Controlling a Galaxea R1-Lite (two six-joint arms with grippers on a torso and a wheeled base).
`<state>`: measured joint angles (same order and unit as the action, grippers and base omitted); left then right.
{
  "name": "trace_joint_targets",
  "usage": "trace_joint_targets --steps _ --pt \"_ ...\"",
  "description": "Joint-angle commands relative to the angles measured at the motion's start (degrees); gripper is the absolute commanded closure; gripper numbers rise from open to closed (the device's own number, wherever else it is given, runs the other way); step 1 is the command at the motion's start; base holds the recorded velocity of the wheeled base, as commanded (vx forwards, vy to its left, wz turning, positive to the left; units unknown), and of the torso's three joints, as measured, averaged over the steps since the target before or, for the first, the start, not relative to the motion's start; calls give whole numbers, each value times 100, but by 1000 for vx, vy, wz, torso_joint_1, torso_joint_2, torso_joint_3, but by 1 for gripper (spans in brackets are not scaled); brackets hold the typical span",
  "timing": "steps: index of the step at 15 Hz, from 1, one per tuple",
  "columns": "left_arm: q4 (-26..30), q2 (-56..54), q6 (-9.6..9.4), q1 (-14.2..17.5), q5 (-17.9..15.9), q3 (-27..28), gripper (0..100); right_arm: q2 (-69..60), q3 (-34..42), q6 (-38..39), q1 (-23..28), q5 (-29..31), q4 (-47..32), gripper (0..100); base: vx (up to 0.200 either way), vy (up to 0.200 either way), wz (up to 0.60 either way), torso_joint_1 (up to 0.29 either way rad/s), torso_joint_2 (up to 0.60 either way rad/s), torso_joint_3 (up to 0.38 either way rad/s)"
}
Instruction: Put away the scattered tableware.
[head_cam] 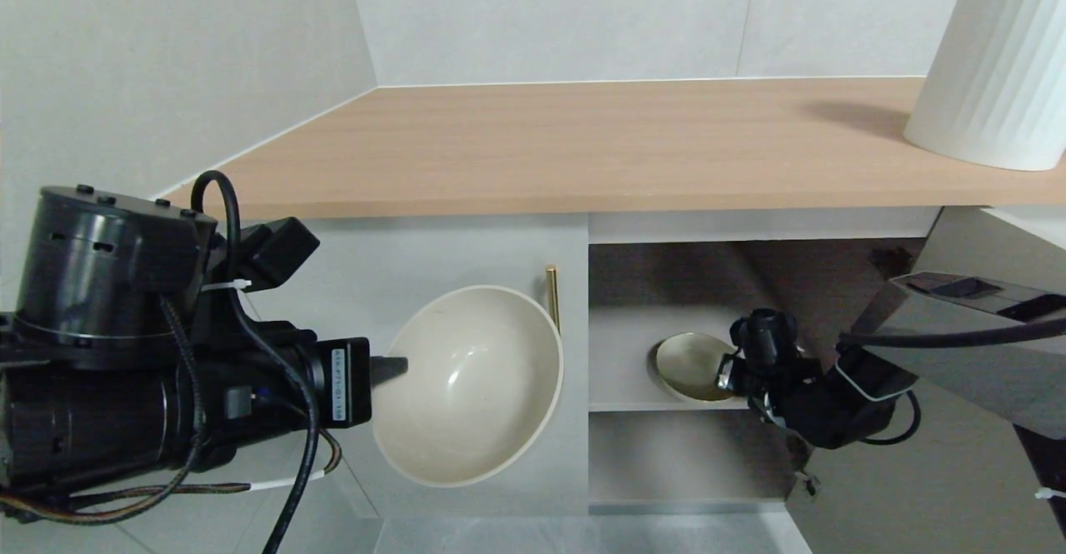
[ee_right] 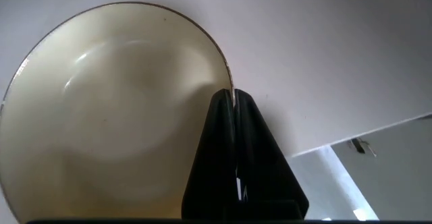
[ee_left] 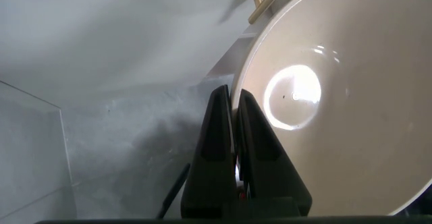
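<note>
Head view first: my left end effector [head_cam: 390, 368] is out in front of the closed cabinet door [head_cam: 375, 279], and its fingers are pinched together on the rim of a big cream bowl [head_cam: 466, 383]. The bowl hangs tipped on edge in the air, with its hollow turned up toward the camera. It covers the lower part of the door, and its far rim sits just beside the brass handle [head_cam: 551, 296].

Over on the other side, the right end effector [head_cam: 726, 373] is reaching into the open cabinet [head_cam: 733, 262]. It is clamped on the edge of a pale, yellowish bowl [head_cam: 691, 364]. The bowl sits at the level of the upper shelf [head_cam: 620, 354], toward the middle of the opening. I can't tell from here whether it's resting on that shelf or held just off it.

Left wrist view confirms the grip: the two dark fingers [ee_left: 219, 136] are closed with the bowl's rim sandwiched between them, and a bright glare spot shows in the basin.

Right wrist view says the same for the yellowish bowl: the fingers [ee_right: 219, 136] are tight on its thin dark-lined rim, with the white shelf surface behind it.

Up top, the wooden counter [head_cam: 583, 146] carries a ribbed white vessel [head_cam: 995, 62] at its far right corner, well apart from both arms.
</note>
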<state>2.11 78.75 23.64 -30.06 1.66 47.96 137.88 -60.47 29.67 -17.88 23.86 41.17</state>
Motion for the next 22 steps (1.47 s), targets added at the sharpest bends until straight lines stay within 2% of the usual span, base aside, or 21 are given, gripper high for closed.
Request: trace_joint_targets --steps 1,17,18,22 --pt "0 17 1 0 1 -6 100 2 -9 4 -5 31 67 100 0 0 0 0 0 0" --pt "0 17 1 0 1 -6 100 143 -326 39 39 233 120 100 0 0 0 0 0 0" --pt "0 17 1 0 1 -6 100 152 -343 39 39 233 120 0 0 0 0 0 0 0" --pt "0 9 -8 0 1 -6 100 -6 -317 223 22 225 111 0 0 0 0 0 0 0"
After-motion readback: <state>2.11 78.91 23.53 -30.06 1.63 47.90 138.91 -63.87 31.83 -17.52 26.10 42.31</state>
